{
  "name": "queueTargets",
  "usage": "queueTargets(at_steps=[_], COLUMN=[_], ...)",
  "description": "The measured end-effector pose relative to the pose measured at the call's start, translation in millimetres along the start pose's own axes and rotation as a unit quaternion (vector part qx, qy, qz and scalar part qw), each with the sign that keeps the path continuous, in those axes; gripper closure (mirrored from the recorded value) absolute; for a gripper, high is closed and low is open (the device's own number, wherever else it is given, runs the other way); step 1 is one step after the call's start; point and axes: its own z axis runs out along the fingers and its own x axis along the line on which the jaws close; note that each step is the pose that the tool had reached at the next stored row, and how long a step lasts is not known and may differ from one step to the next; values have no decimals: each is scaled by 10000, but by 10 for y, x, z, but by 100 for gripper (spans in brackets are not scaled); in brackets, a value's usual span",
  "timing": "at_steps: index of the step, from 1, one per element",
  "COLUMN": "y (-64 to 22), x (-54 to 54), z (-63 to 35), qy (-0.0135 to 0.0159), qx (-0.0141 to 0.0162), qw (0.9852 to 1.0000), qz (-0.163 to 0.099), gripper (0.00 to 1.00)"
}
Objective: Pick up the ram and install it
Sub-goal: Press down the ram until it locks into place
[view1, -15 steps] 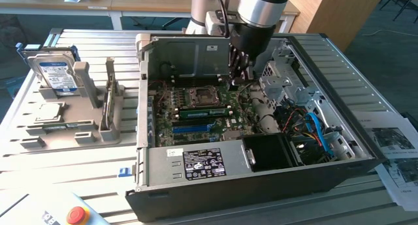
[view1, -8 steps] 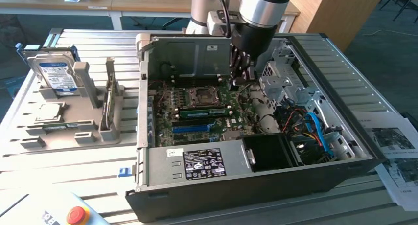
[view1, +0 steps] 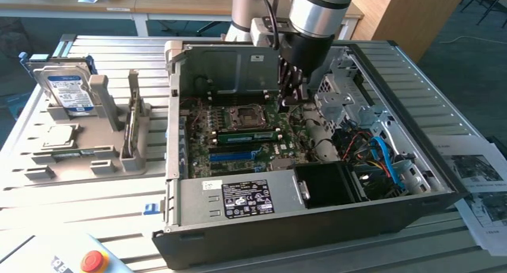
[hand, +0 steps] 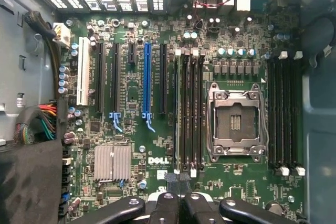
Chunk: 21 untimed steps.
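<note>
The long green circuit-board ram sits on edge in the green motherboard, long axis left-right in the exterior view. The black gripper, clenched empty, hangs near its right end.

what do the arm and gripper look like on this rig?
Arm: silver-grey cylindrical links with a black wrist section, and a black cable running down alongside. Gripper: all black, with jointed finger links fastened by round silver pins.
</note>
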Motion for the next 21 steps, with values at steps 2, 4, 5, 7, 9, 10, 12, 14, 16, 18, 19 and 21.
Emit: queueTargets(at_steps=[2,4,5,7,9,10,12,14,16,18,19,21], y=[-2,-4,-5,-7,-9,-9,-12,-14,-16,-19,-21,-23], x=[0,1,1,1,0,0,-2,-1,-1,-1,-1,-1], z=[34,69,84,118,153,170,205,237,266,295,308,334], qy=[3,4,4,6,15,21,35,39,42,42,44,47], qx=[0,0,0,0,0,0,0,1,0,1,1,1], qw=[10000,10000,10000,10000,10000,10000,10000,10000,10000,10000,10000,10000], qz=[0,0,0,1,1,2,2,2,4,4,4,3], gripper=[90,90,90,90,90,90,90,90,90,90,90,90])
